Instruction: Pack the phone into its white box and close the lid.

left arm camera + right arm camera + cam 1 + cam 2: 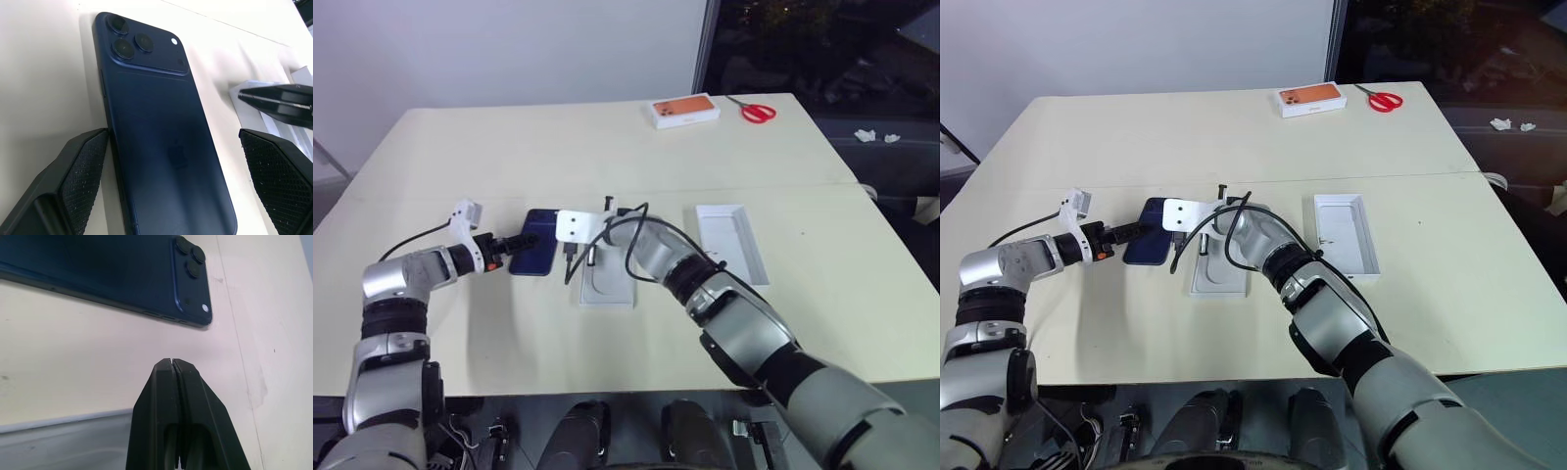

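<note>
Glossy navy phone (161, 142), back up

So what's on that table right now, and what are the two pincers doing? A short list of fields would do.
phone: dark blue phone lying flat on the table, back up
left pincer: left pincer open, one finger on each side of the phone's near end
right pincer: right pincer shut, tip beside the phone, holding nothing
white tray under right arm: white box, open
white tray to the right: lid, hollow side up
far edge: orange-printed box, red scissors
</note>
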### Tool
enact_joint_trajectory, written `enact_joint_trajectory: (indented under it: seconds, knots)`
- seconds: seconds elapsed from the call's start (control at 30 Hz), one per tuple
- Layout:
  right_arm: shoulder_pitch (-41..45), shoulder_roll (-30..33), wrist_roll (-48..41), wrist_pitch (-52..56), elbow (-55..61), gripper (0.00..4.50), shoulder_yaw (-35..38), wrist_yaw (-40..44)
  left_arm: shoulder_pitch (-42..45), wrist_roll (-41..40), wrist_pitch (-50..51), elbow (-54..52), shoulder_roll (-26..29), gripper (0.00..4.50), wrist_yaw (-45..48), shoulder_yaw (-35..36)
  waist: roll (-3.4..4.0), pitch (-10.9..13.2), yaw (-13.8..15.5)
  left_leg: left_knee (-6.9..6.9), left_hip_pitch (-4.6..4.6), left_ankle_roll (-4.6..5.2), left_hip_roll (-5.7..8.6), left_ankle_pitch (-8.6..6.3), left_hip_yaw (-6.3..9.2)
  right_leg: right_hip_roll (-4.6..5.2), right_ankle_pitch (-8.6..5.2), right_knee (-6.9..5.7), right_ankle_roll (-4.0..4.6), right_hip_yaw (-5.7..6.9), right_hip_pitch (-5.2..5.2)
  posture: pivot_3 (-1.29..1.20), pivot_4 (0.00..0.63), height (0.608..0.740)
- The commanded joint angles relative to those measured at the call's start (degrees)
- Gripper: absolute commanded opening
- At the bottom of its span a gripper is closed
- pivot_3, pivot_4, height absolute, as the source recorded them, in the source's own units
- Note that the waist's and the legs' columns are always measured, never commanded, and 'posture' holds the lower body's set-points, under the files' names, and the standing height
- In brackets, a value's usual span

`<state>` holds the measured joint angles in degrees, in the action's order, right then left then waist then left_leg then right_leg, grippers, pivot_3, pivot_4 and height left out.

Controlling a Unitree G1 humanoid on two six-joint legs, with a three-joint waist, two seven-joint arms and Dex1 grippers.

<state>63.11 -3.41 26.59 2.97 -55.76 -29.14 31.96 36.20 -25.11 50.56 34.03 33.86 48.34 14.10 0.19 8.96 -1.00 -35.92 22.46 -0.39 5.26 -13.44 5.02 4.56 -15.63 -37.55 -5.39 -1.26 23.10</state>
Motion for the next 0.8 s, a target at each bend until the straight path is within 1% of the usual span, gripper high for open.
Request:
enact_joint_trajectory:
  seconds: [0.03,0.17,0.33,0.47,0.6,0.7,0.8]
  knots:
    - [-0.34,-2.52,-0.32,1.15,2.13,0.05,-0.85,1.73,-2.99,2.30,2.63,1.73,-3.07,4.50,-1.19,-5.00,0.00,-0.01,0.14,0.00,0.00,0.00,0.00,0.00,0.00,0.00,0.00,0.00,0.00,0.00,-0.01,0.00,0.150,0.740]
    - [0.10,-4.46,0.06,2.72,0.44,0.05,-1.09,2.31,-4.34,2.16,3.76,-0.22,-4.74,4.50,-1.55,-5.30,0.01,-0.03,0.38,-0.01,0.00,0.01,0.03,-0.01,0.01,0.03,0.00,0.01,0.00,0.00,-0.03,0.00,0.150,0.740]
    - [-0.04,-4.79,1.18,4.71,-0.43,0.05,-2.30,2.95,-5.41,1.10,5.69,-3.03,-6.50,4.50,-2.55,-5.30,0.10,-0.13,0.41,-0.01,0.00,0.02,0.06,-0.02,0.02,0.07,0.00,0.03,0.00,0.01,-0.05,0.00,0.150,0.740]
    - [-0.02,-4.29,2.05,4.08,-0.32,0.05,-3.02,2.42,-6.64,-0.34,8.08,-5.84,-8.75,4.50,-3.52,-5.46,0.17,-0.21,0.43,0.01,-0.04,0.03,0.06,-0.03,0.03,0.07,0.00,0.06,0.00,0.02,-0.11,0.00,0.150,0.740]
    - [-0.13,-3.97,2.27,3.63,-0.37,0.05,-3.12,2.18,-6.58,-4.13,13.05,-8.68,-11.49,4.50,-4.73,-2.14,0.31,-0.32,0.48,0.01,-0.10,0.06,0.07,-0.05,0.04,0.09,-0.01,0.11,0.00,0.04,-0.21,0.00,0.150,0.740]
    - [-0.32,-3.80,2.41,3.42,-0.32,0.05,-3.14,2.14,-5.91,-5.76,15.68,-9.92,-11.54,4.50,-4.86,0.07,0.31,-0.32,0.52,0.00,-0.10,0.07,0.08,-0.05,0.10,0.09,-0.01,0.18,0.00,0.10,-0.27,0.00,0.150,0.740]
    - [-0.38,-3.67,2.60,3.10,-0.41,0.05,-3.23,1.86,-5.54,-5.21,14.96,-8.99,-10.57,4.50,-5.81,0.69,0.30,-0.33,0.36,-0.01,-0.10,0.07,0.08,-0.05,0.14,0.08,-0.01,0.23,-0.01,0.14,-0.30,0.00,0.150,0.740]
